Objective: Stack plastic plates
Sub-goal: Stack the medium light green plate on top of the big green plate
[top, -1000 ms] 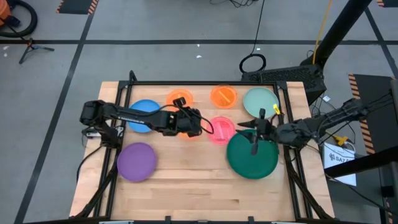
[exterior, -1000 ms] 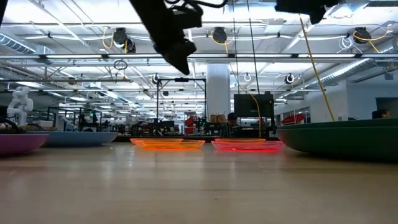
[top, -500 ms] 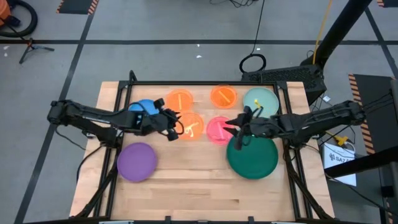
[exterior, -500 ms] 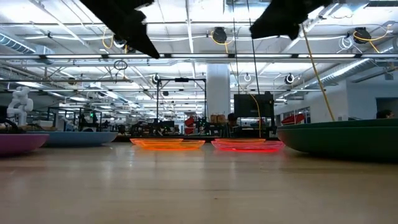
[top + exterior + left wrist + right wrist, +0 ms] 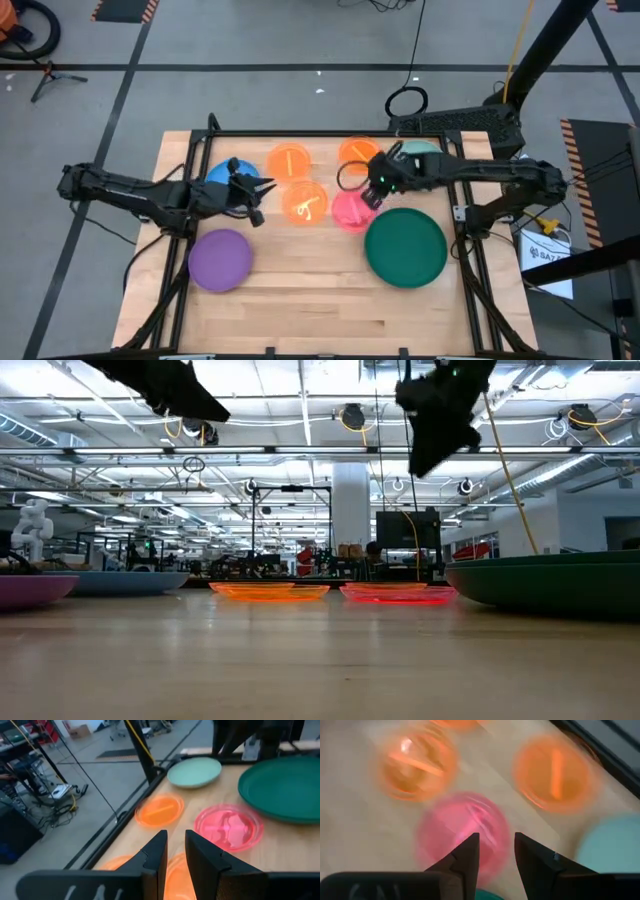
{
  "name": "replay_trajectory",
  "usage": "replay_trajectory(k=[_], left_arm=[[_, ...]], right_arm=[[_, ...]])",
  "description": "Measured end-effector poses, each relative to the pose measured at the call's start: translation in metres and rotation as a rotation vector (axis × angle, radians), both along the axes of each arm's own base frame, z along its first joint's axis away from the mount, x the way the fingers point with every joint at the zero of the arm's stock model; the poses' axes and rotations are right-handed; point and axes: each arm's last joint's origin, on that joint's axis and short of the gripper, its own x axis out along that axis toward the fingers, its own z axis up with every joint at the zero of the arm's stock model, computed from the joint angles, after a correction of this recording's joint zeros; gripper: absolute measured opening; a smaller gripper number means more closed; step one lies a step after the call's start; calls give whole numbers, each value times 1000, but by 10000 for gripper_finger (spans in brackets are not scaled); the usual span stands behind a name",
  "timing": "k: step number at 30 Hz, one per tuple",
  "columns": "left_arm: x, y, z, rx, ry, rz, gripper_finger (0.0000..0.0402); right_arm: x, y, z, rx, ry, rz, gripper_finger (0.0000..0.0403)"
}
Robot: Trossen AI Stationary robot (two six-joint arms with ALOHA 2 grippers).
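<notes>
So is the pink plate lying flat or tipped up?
Flat. The pink plate lies level on the table, as the low view shows.

Eight round plastic plates lie flat and apart on the surface — none stacked. A large dark green plate (image 5: 405,246) sits at about 4 o'clock from the centre, a medium purple plate (image 5: 219,258) at 8 o'clock. The blue plate (image 5: 221,172) lies at 10 o'clock, partly hidden, and the pale mint plate (image 5: 194,771) at 2 o'clock. Three small translucent orange plates (image 5: 289,160) (image 5: 356,152) (image 5: 305,201) cluster toward 12 o'clock, with the small pink plate (image 5: 350,211) just beside the middle orange one — at its 3 o'clock.
</notes>
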Motion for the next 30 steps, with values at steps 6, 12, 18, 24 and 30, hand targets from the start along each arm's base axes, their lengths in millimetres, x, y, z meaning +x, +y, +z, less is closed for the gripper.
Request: replay_trajectory(k=[6, 12, 18, 24, 30], left_arm=[[-6, 1, 5, -20, -31, 6, 74], [-7, 1, 2, -20, -6, 8, 74], [-9, 1, -1, -24, 31, 12, 74], [-8, 1, 6, 23, 37, -6, 74], [-8, 1, 32, 60, -16, -21, 74]], right_arm=[[-17, -45, -12, 80, 135, -186, 116], [-30, -88, -29, 108, 247, -313, 116], [-34, -114, -45, 115, 344, -271, 116], [-25, -122, -46, 71, 255, -277, 116], [-10, -131, -40, -10, 84, -282, 116]])
